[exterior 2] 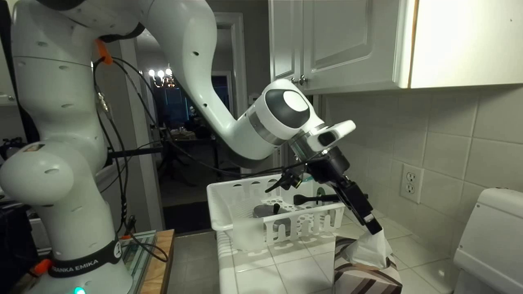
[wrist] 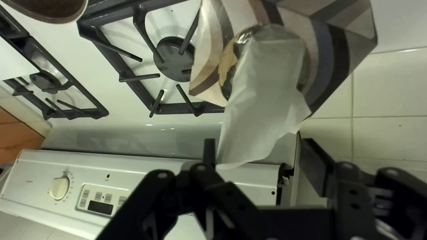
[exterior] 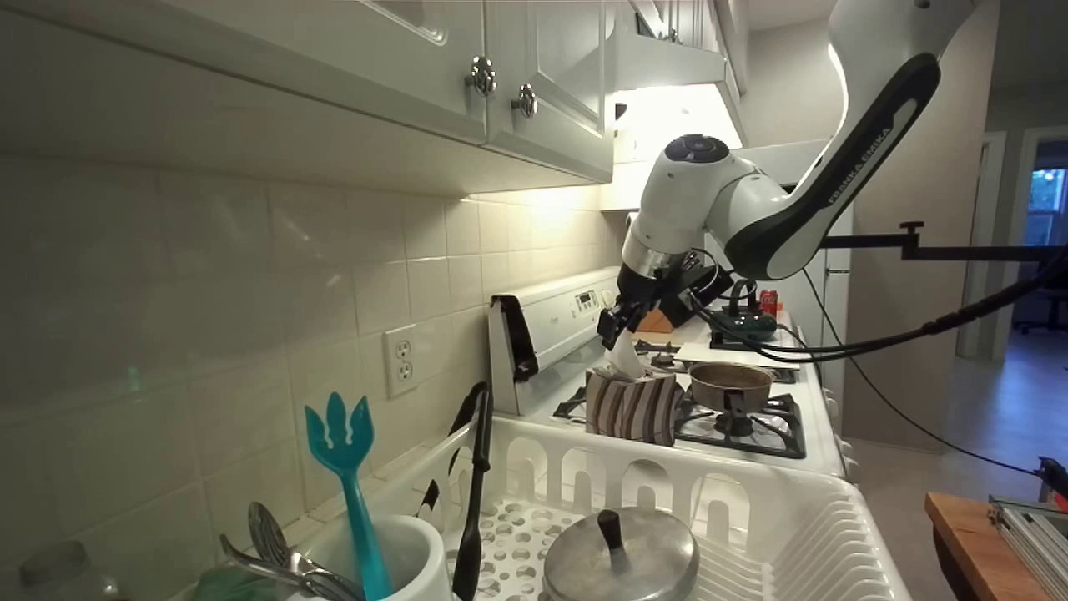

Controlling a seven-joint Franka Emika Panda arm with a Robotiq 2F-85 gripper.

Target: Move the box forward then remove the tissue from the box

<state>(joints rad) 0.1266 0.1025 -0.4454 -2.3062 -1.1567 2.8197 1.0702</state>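
Observation:
The box (exterior: 630, 409) is a low tissue box with brown, dark and light stripes. It sits beside a stove burner, at the stove's end by the dish rack; it also shows in an exterior view (exterior 2: 367, 281) and at the top of the wrist view (wrist: 322, 43). A white tissue (wrist: 263, 96) sticks up out of its oval opening, also seen in both exterior views (exterior: 624, 357) (exterior 2: 369, 249). My gripper (wrist: 257, 150) is just above the box, tilted down. Its fingers are apart, with the tissue's upper end reaching between them. In both exterior views the fingertips (exterior: 609, 330) (exterior 2: 372, 228) are at the tissue's top.
A pot (exterior: 731, 386) stands on the burner beside the box. The white dish rack (exterior: 667, 467) holds a lid (exterior: 622, 555) and utensils. The stove's back panel (wrist: 133, 180) and the tiled wall (exterior: 375, 250) are close to the gripper. Cabinets (exterior: 542, 75) hang above.

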